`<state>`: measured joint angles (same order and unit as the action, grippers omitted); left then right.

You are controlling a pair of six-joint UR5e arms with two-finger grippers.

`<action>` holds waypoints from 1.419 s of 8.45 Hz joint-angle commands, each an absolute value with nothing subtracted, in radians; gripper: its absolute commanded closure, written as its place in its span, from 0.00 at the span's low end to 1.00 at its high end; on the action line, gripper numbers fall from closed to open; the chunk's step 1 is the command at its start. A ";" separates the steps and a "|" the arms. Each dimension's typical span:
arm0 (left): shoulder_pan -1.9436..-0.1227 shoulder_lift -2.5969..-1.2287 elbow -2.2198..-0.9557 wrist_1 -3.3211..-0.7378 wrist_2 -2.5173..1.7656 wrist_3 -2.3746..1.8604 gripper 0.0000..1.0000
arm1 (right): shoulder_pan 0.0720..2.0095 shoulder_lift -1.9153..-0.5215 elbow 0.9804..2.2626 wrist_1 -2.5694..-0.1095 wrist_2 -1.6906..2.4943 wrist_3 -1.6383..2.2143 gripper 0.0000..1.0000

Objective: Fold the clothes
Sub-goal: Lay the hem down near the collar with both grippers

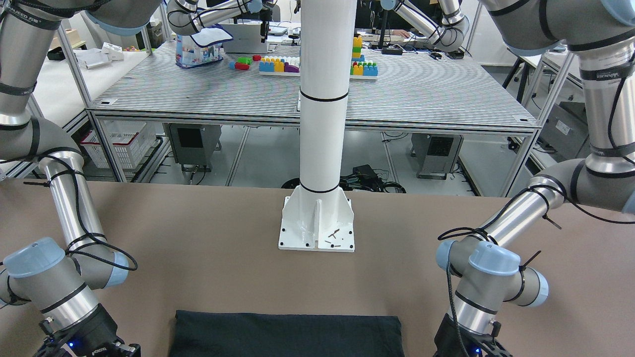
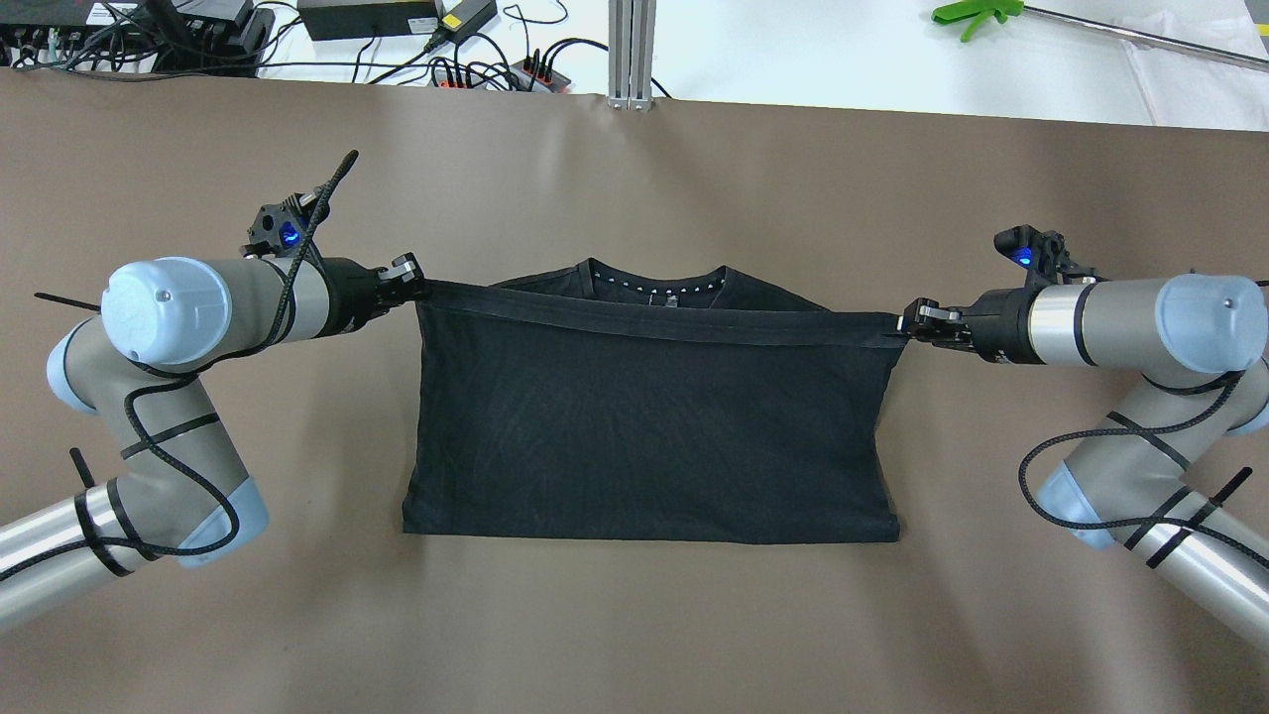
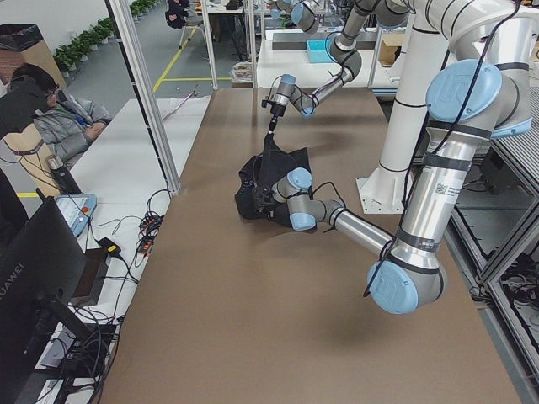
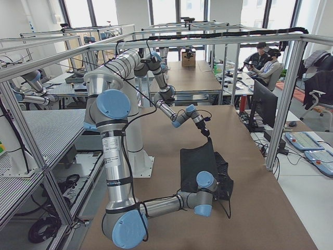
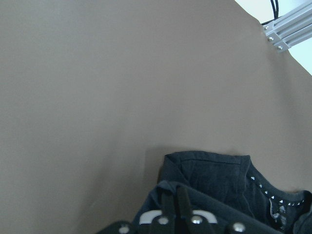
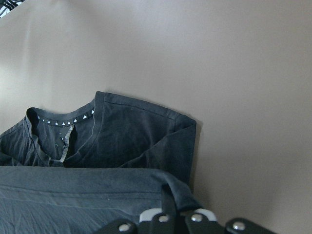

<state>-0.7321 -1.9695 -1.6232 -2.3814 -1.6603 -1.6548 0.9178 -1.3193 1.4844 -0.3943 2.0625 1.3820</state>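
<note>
Black T-shirt mid-counter, hem raised, stretched taut between grippers, folded edge resting on counter, collar just beyond hem. Left gripper jaws pinched tight on one hem corner; right gripper jaws pinched on other.

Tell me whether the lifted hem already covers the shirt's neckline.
No, the neckline lies exposed beyond the raised hem of the shirt.

white pillar stood on brown table | coloured blocks lay on grey slatted table behind | green tool lay on white surface | person sat beyond dark monitor
</note>
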 commanded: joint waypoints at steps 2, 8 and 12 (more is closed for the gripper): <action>-0.732 -2.023 -1.594 -2.373 -1.654 -1.663 1.00 | 0.922 -1.270 1.485 -0.454 2.060 1.387 1.00; -0.749 -2.043 -1.523 -2.378 -1.655 -1.648 1.00 | 0.962 -1.266 1.482 -0.515 2.042 1.376 1.00; -0.750 -2.042 -1.522 -2.376 -1.655 -1.638 1.00 | 0.963 -1.269 1.470 -0.515 2.039 1.376 1.00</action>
